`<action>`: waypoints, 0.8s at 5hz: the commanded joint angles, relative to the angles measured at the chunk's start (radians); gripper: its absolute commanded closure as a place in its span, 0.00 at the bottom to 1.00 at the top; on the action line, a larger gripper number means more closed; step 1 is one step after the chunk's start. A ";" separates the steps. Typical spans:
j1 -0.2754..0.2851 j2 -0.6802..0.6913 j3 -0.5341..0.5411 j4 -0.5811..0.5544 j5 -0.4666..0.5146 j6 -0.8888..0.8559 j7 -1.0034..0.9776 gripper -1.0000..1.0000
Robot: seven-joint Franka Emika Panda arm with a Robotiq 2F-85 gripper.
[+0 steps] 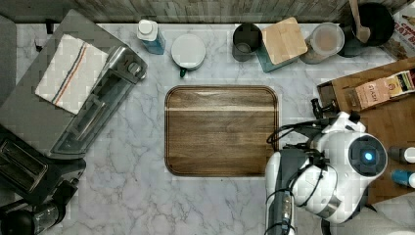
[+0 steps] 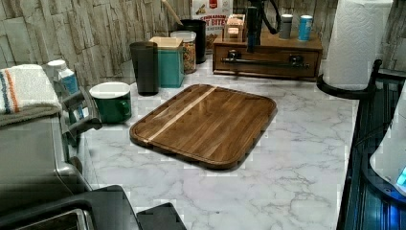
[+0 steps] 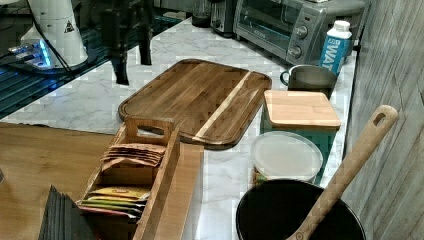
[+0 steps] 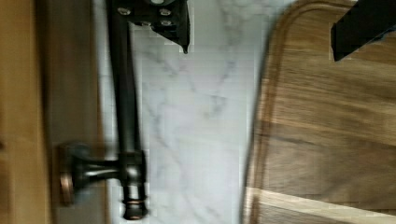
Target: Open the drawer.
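Nearest the lens in the top view, the white robot arm (image 1: pixel 342 166) reaches over the white marble counter (image 1: pixel 132 191) at the top view's right. It partly covers a light wooden box-like unit (image 1: pixel 386 127). A flat rounded-corner wooden cutting board (image 1: pixel 222 129) lies mid-counter.

In the left view, the board is in front, with a green mug (image 2: pixel 112 100), a dark tumbler (image 2: pixel 144 67) and a teal canister with a wooden lid (image 2: pixel 167 60) along the stone wall. At the back, the dark brown wooden drawer (image 2: pixel 268 51) sits shut, flush in the unit. Its long thin black metal bar handle (image 2: pixel 265 62) runs across the front on two brackets. The black gripper (image 2: pixel 252 47) hangs upright before the drawer's upper edge. A white paper towel roll (image 2: pixel 356 43) stands just beside the unit.

In the right view, a wooden tea-bag caddy (image 3: pixel 135 170) and a black pot with a wooden spoon (image 3: pixel 300 215) are closest.

In the wrist view, the fingers (image 4: pixel 170 25) are spread wide. One is just beside the bar and the other is over the board. The bar lies outside the gap between them.
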 commanded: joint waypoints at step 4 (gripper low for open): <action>-0.066 0.159 -0.057 0.049 0.024 0.277 -0.249 0.00</action>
